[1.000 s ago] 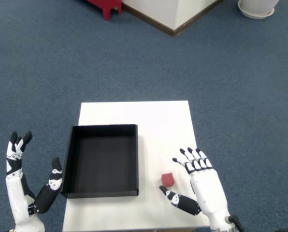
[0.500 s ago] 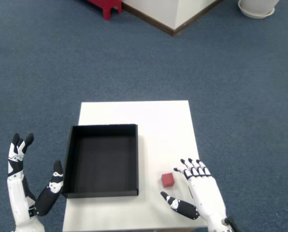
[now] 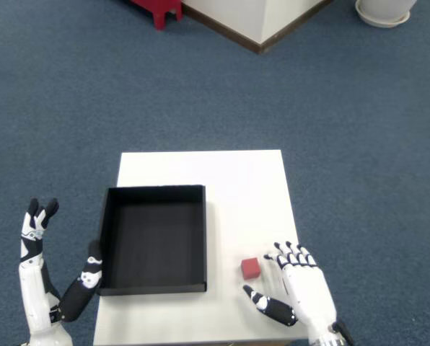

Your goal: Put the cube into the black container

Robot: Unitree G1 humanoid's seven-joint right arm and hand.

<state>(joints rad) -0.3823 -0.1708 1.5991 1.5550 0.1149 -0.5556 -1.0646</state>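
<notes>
A small red cube [image 3: 250, 268] rests on the white table [image 3: 237, 187], just right of the black container [image 3: 153, 239], which is a shallow square tray with nothing in it. My right hand [image 3: 296, 288] hovers at the table's near right corner, right of the cube and slightly nearer. Its fingers [image 3: 287, 254] are spread and the thumb [image 3: 267, 305] points toward the cube; nothing is held. A small gap shows between the fingertips and the cube.
The left hand [image 3: 49, 288] is raised off the table's left edge, beside the container's near left corner. Blue carpet surrounds the table. A red stool [image 3: 157, 9], a white wall corner [image 3: 258, 21] and a white pot base [image 3: 384, 11] stand far away at the top.
My right hand has drawn back toward the table's near edge and lowered, its fingers now just right of the cube. The left hand has sunk a little. The cube has not moved.
</notes>
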